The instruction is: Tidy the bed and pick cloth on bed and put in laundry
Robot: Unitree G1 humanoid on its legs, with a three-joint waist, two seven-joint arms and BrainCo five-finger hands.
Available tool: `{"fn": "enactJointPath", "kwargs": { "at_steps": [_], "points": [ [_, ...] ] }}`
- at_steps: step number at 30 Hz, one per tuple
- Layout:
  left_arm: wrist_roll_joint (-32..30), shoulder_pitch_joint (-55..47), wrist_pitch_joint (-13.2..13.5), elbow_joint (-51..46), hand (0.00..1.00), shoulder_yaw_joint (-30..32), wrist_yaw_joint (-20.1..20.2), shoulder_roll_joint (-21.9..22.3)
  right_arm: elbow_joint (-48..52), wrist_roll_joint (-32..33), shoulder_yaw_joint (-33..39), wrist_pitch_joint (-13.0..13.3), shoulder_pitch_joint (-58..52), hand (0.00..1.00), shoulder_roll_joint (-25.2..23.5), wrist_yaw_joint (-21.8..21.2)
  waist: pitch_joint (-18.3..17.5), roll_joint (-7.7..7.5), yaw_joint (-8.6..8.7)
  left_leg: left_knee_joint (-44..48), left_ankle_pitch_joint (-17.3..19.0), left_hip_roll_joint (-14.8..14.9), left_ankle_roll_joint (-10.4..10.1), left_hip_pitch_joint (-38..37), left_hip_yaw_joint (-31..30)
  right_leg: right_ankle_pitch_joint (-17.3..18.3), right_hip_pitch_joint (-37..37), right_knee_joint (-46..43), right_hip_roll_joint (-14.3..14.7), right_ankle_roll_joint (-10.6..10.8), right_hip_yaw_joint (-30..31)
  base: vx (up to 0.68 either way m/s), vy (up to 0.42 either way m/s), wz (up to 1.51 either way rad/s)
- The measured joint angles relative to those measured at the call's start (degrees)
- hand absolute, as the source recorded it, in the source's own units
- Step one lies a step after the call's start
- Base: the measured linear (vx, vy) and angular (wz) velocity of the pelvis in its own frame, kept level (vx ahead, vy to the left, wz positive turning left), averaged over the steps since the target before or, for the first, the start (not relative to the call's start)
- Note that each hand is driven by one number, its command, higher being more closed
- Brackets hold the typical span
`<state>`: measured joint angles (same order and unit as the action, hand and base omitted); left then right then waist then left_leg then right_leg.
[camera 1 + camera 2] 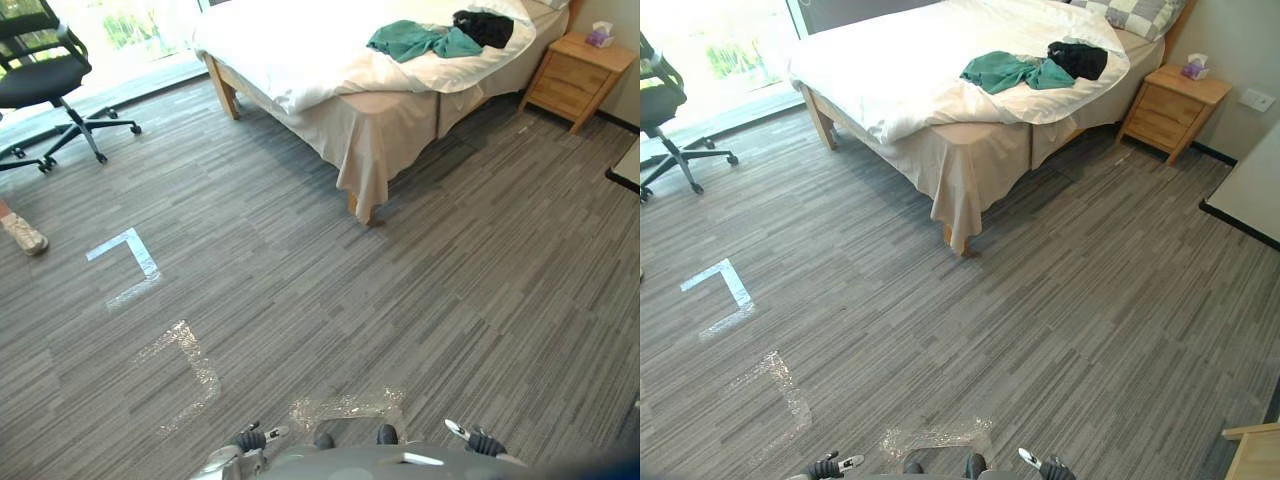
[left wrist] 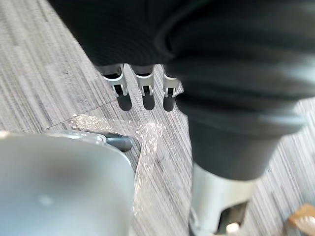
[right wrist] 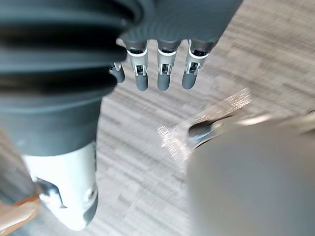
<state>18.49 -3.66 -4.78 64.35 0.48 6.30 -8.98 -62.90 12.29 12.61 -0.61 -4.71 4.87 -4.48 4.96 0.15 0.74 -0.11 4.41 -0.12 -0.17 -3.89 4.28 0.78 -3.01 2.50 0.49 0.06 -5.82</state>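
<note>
A green cloth and a black cloth are being borne on the bed, seemingly touching each other. The left hand and the right hand are being held over the floor, fingers straight, empty.

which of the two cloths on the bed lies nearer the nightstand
The black cloth; the green cloth lies beside it, farther from the wooden nightstand.

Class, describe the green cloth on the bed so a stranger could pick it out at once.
Find the bed with the white duvet and go to its end nearest the wooden nightstand. Two crumpled cloths lie there side by side; the green cloth is the teal one, farther from the nightstand than the black cloth.
</note>
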Motion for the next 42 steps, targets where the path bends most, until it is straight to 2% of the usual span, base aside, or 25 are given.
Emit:
{"fn": "enactJointPath", "kwargs": {
  "at_steps": [2, 6, 8, 23, 26, 27, 28, 30, 31, 33, 35, 37, 39, 40, 41, 42],
  "points": [
    [-0.1, 0.8, 0.0, 0.0, 0.0, -0.1, 0.2, 0.9, 0.0, -0.1, 0.1, 0.0, 1.0, 0.0, -0.7, -0.2, 0.1, 0.08, 0.01, -0.1, 0.2, 0.0, -0.2, -0.1, 0.0, -0.2, -0.6, 0.8, -0.1, 1.1, -0.3, 0.02, 0.008, 0.06],
    [-2.4, 2.6, -1.0, -0.1, 0.0, -0.9, 2.4, 3.1, 0.1, -1.5, 0.2, -0.1, 2.9, 0.0, -1.9, -0.9, 0.3, 0.24, -0.03, -0.8, 0.3, 0.0, -0.8, -0.8, 0.0, -0.1, -1.0, 1.0, -0.2, 1.5, -0.9, 0.01, 0.006, 0.02],
    [-3.3, 2.6, -1.1, -0.1, 0.0, -1.3, 2.1, 3.3, 0.1, -2.1, 0.2, -0.2, 2.8, 0.0, -2.0, -1.0, 0.3, 0.35, 0.0, -0.9, 0.5, 0.0, -1.4, -1.3, 0.0, 0.0, -1.6, 1.1, -0.2, 1.6, -1.0, 0.0, 0.0, 0.0],
    [-4.7, 3.6, -2.5, -0.1, 0.0, -2.8, 1.8, 3.0, 0.1, -1.8, -0.3, -0.2, 2.7, 0.0, -2.0, -1.1, 0.8, -0.02, 0.05, -1.0, 0.4, 0.0, -1.3, -1.6, 1.5, 0.0, -1.4, 1.1, -0.2, 1.5, -0.6, -0.01, -0.003, -0.03],
    [-5.9, 4.6, -3.5, 0.0, 0.0, -4.6, -0.4, 2.7, 0.2, -1.8, -1.3, -0.2, 2.8, 0.0, -1.8, -1.1, 1.2, -0.3, 0.15, -1.6, 0.1, 0.0, -0.7, -1.5, 1.7, 0.4, -0.5, 0.3, -0.2, 0.8, -0.6, -0.01, -0.004, -0.02],
    [-6.2, 5.1, -4.0, 0.0, 0.0, -5.0, -0.5, 2.6, 0.3, -1.8, -1.3, -0.2, 3.2, 0.0, -1.8, -1.0, 1.8, -0.42, 0.19, -1.5, 0.0, 0.1, -0.6, -1.2, 2.0, 1.6, 1.3, -2.7, -0.2, -0.1, -0.5, -0.02, -0.014, -0.12],
    [-6.7, 5.8, -4.7, 0.0, 0.0, -5.0, -0.8, 2.4, 0.7, -1.7, -1.3, -0.3, 3.8, 0.0, -1.8, -0.8, 2.8, -0.67, 0.26, -1.4, 0.0, 0.1, -0.6, -1.1, 2.5, 3.5, 3.4, -6.8, -0.5, 0.0, -0.2, -0.02, -0.019, -0.13],
    [-7.0, 6.7, -5.3, 0.0, 0.0, -5.1, -1.6, 2.2, 0.7, -1.5, -1.3, -0.6, 4.6, 0.0, -1.8, -0.2, 4.2, -1.07, 0.34, -0.9, 0.1, 0.0, -0.5, -1.2, 3.3, 5.6, 5.8, -12.0, -0.9, 0.5, 0.0, -0.03, -0.015, -0.21],
    [-8.1, 7.4, -5.9, 0.0, 0.0, -5.2, -1.8, 2.0, 1.2, 0.5, -1.3, -0.9, 5.0, 0.0, -1.9, 0.3, 5.4, -1.54, 0.43, -0.6, 0.3, 0.0, -0.3, -1.5, 4.4, 7.2, 8.3, -17.6, -1.5, 1.7, -0.6, -0.04, -0.016, -0.28],
    [-8.5, 7.6, -6.0, 0.0, 0.0, -5.2, -2.2, 1.8, 1.3, 3.7, -1.0, -1.0, 5.0, 0.0, -2.1, 0.5, 6.3, -1.91, 0.78, -0.6, 0.6, 0.0, -0.8, -3.0, 5.7, 8.1, 9.1, -21.3, -2.0, 1.8, -1.6, -0.02, -0.022, -0.3],
    [-8.5, 7.7, -6.0, 0.0, 0.0, -5.1, -2.7, 1.9, 1.4, 5.5, -0.9, -1.2, 5.0, 0.0, -2.2, 0.6, 6.7, -2.02, 1.61, 0.4, 1.2, 0.2, -1.7, -3.5, 7.6, 8.4, 8.5, -20.9, -2.0, 1.5, -1.5, 0.0, -0.017, -0.31],
    [-8.5, 8.3, -5.9, 0.0, 0.0, -4.9, -2.7, 2.5, 1.9, 6.0, 0.6, -1.4, 5.0, 0.0, -2.2, 0.5, 7.5, -1.35, 1.78, 0.6, 1.9, 0.5, -1.3, -3.5, 8.4, 8.4, 8.5, -20.0, -1.7, 1.5, -1.4, -0.02, -0.024, -0.37],
    [-8.5, 9.8, -5.7, 0.0, 0.0, -4.7, -2.9, 3.4, 2.4, 7.8, 3.6, -1.5, 5.3, 0.0, -2.2, 0.4, 9.8, -0.59, 1.86, 0.6, 3.2, 1.3, 0.5, -4.6, 9.5, 8.4, 12.5, -27.3, -1.6, 2.1, -2.3, -0.06, -0.032, -0.41],
    [-8.5, 10.4, -5.1, 0.0, 0.0, -4.0, -3.0, 3.7, 3.1, 8.5, 5.1, -1.5, 5.5, 0.0, -2.4, 0.3, 11.0, 0.12, 1.88, 1.5, 4.5, 2.6, 0.4, -5.2, 10.0, 9.8, 14.1, -28.1, -1.7, 1.0, -3.6, -0.1, -0.021, -0.28],
    [-8.5, 10.4, -4.9, 0.0, 0.0, -3.7, -3.0, 3.8, 3.4, 9.0, 5.2, -1.5, 5.3, 0.0, -2.6, 0.2, 11.2, 0.46, 1.89, 2.2, 5.0, 3.3, 0.1, -5.2, 10.6, 9.7, 15.0, -27.9, -1.8, 1.0, -3.8, -0.04, -0.029, -0.41],
    [-8.5, 10.3, -4.6, 0.0, 0.0, -2.3, -3.0, 4.2, 4.2, 9.7, 5.1, -1.5, 4.8, 0.0, -2.7, 0.1, 11.3, 0.83, 1.74, 4.3, 6.7, 5.7, -0.8, -5.4, 12.0, 9.0, 17.4, -26.3, -2.4, 1.4, -4.7, 0.12, -0.069, -0.53]
  ]
}}
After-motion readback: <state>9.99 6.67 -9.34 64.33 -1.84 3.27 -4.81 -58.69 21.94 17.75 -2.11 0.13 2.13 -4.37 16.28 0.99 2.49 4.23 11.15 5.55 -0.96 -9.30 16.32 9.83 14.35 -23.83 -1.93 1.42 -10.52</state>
